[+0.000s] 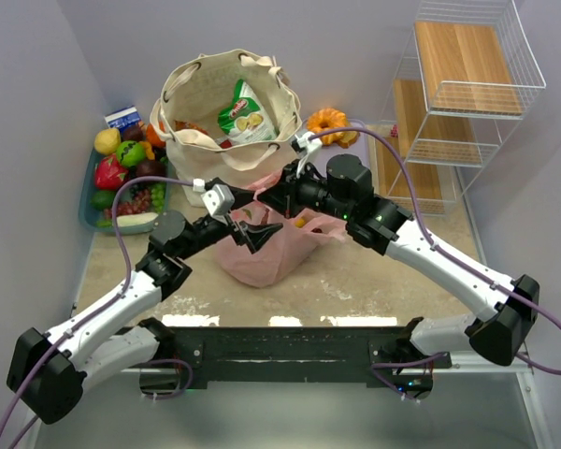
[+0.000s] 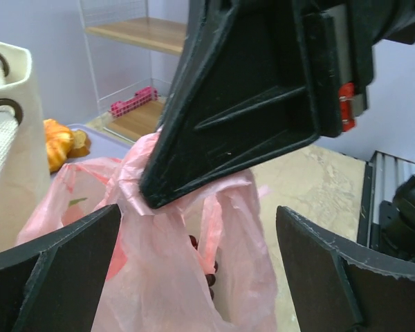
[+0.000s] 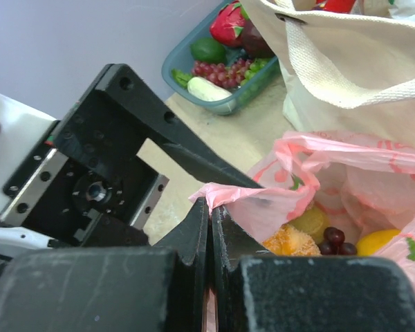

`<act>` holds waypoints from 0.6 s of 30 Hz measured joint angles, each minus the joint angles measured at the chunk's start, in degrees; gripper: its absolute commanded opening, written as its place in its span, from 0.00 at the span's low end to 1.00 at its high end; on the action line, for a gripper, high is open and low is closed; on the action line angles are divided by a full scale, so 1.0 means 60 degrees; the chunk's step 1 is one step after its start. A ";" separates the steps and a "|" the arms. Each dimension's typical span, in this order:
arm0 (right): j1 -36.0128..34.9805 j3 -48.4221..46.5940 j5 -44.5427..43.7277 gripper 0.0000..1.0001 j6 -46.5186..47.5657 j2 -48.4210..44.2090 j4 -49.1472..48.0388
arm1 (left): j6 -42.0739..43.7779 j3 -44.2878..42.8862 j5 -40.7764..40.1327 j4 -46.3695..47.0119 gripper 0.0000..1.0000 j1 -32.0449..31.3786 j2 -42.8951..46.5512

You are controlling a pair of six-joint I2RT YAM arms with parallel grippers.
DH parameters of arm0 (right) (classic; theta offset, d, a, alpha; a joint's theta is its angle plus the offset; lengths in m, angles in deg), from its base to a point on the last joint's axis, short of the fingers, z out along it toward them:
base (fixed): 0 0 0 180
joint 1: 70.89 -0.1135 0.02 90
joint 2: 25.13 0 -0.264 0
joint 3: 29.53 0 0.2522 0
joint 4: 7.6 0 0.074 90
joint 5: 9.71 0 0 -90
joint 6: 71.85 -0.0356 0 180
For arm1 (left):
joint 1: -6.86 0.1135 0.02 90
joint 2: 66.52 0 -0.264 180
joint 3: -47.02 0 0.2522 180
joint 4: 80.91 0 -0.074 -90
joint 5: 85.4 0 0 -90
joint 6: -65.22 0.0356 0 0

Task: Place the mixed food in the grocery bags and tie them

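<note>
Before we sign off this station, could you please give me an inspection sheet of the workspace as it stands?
Surface: beige marbled table.
Job's things: tote upright with a green packet inside; pink bag in front of it, partly filled and untied; ring cake lying outside both bags.
Clutter: fruit tray left of the tote.
Tools: left tool open, its fingers either side of the pink bag; right tool shut on the pink bag's rim.
Cables: purple cables loop above both arms.
Surroundings: wire shelf at the right.
</note>
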 measured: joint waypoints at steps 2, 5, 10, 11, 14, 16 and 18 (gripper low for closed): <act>0.0000 0.0000 0.0124 0.00 -0.0098 0.0011 -0.0102 | -0.0007 0.0084 -0.0404 0.0197 1.00 -0.0062 -0.0106; 0.0000 0.0000 0.0255 0.00 -0.0240 0.0040 -0.0262 | -0.0098 0.0226 -0.0841 0.0608 0.98 -0.0189 -0.0437; 0.0000 0.0000 0.0412 0.00 -0.0390 0.0066 -0.0288 | -0.0357 0.0525 -0.1341 0.1173 0.28 -0.0339 -0.0929; 0.0000 0.0000 0.0423 0.00 -0.0401 0.0066 -0.0284 | -0.0423 0.0583 -0.1410 0.1246 0.17 -0.0342 -0.0947; 0.0000 -0.0022 0.0423 0.19 -0.0408 0.0120 -0.0229 | -0.0382 0.0809 -0.1413 0.1577 0.00 -0.0397 -0.0805; 0.0004 -0.0226 0.0226 0.50 -0.0284 0.0157 0.0146 | -0.0295 0.1045 -0.1362 0.1570 0.00 -0.0419 -0.0506; 0.0055 -0.0488 0.0000 0.74 -0.0120 0.0160 0.0521 | -0.0127 0.1366 -0.1264 0.1268 0.00 -0.0419 -0.0004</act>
